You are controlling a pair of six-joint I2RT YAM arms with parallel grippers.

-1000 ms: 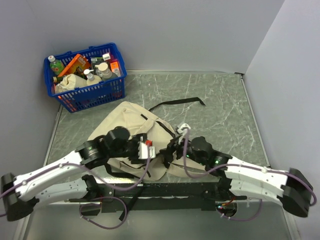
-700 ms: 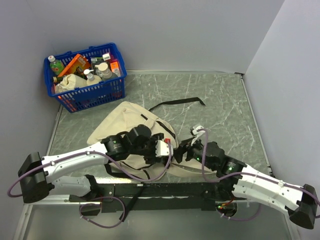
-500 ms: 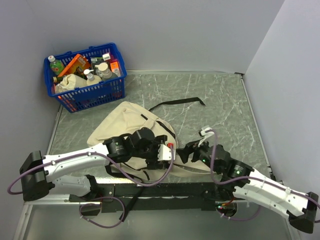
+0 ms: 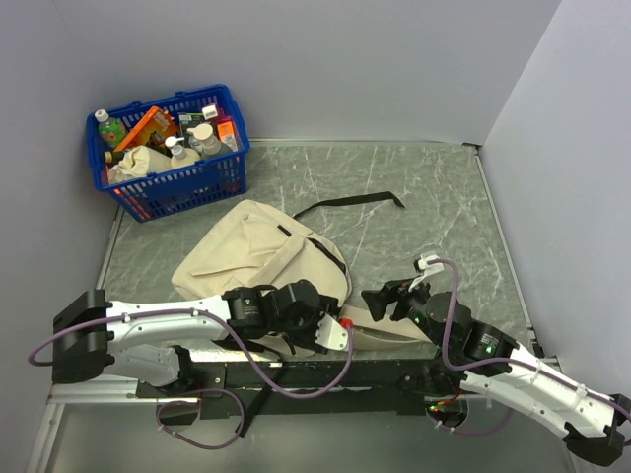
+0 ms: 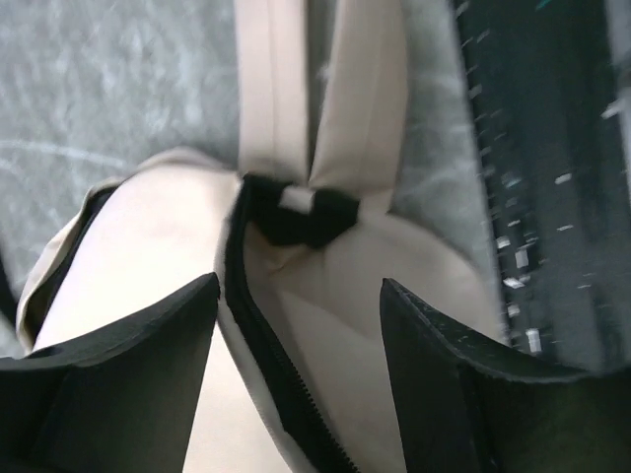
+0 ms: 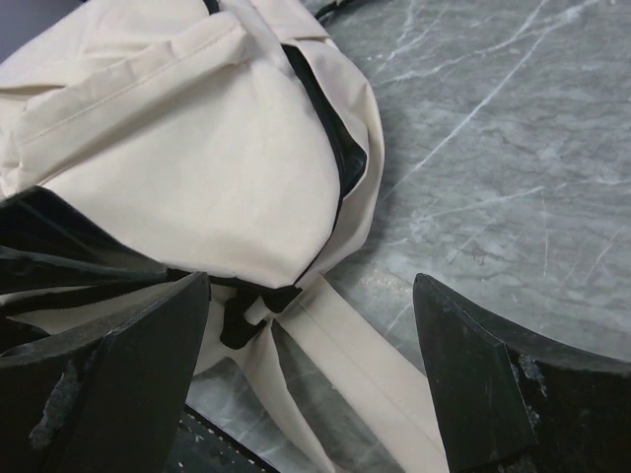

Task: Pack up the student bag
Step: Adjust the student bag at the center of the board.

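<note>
Nearest, left tool (image 5: 299,296): we see its jaws wide with nothing between them, hovering over the near end of the student bag (image 4: 251,246), just above the black buckle (image 5: 296,212) where two cream straps (image 5: 360,99) join.
Right tool (image 6: 311,286): likewise wide and empty, just right of the bag's near end, looking across the same buckle towards the bag's body.
Student bag: lies flat on the worktop (image 4: 434,197), with both tools at its near end and the blue basket (image 4: 187,182) beyond its far left. Its black zip line (image 6: 330,128) runs along the bag's right side; we cannot tell whether the zip is open.
Step in hand: we judge we are getting a hold on the bag to open its mouth; packing itself looks not yet begun.
Doing it well: we would take fabric right beside the zip, not the loose straps, one tool pinning the lower panel while the other lifts the upper. A pinch on a strap alone would only drag the bag.
In the way: both tools crowd the bag's near end and could knock each other; the mounting rail (image 4: 325,374) lies just nearer than the bag.
Black strap (image 4: 355,202): trails on the worktop beyond the bag's far right, apt to snag.
Blue basket: right next to the bag's far end, crammed with bottles (image 4: 178,150) and packets (image 4: 148,123).
</note>
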